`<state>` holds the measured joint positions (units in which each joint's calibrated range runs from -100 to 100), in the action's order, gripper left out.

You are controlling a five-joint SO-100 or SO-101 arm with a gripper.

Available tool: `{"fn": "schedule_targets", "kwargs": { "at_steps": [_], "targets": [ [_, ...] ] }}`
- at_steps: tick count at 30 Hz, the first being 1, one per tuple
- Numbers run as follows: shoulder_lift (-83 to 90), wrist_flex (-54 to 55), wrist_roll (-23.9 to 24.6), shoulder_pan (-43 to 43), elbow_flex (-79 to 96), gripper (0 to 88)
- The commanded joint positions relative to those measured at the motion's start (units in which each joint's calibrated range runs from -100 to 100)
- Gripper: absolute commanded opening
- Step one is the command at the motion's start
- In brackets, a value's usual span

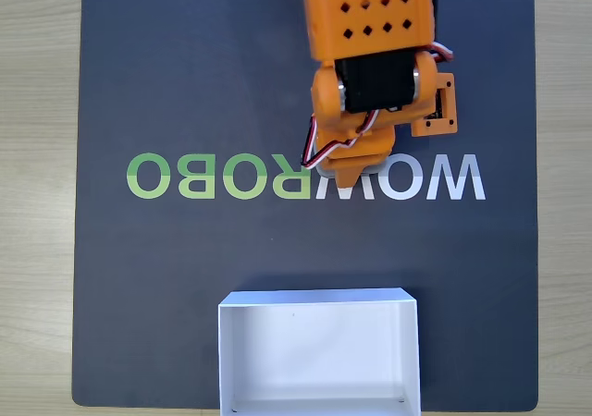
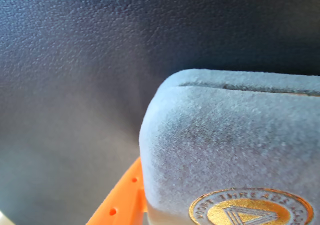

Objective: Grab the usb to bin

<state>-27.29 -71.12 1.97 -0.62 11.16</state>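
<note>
The usb [image 2: 220, 155], a grey felt-like case with a gold triangle emblem, looms large at the lower right of the wrist view. An orange finger [image 2: 125, 200] rests against its left edge; the other finger is out of frame. In the fixed view my gripper [image 1: 356, 168] points down at the mat's middle, over the white lettering. It covers the usb [image 1: 321, 167] except for pale slivers at both sides. The jaws clamp the case. The bin [image 1: 319, 297], a white open box with nothing in it, sits at the bottom centre, well below the gripper.
A dark mat [image 1: 185, 277] printed with green and white letters covers the pale wooden table [image 1: 37, 203]. The orange arm [image 1: 370, 28] comes in from the top edge. Bare mat lies between gripper and bin.
</note>
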Motion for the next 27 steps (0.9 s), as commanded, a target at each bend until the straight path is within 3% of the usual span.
{"fn": "schedule_targets", "kwargs": {
  "at_steps": [1, 10, 27],
  "targets": [
    [2.07, 1.33, -0.23, -0.31, -1.04, 10.7],
    [14.28, 3.33, -0.23, -1.99, -0.59, 10.2],
    [73.28, 9.62, -0.23, -11.08, 2.03, 10.4]
  ]
}}
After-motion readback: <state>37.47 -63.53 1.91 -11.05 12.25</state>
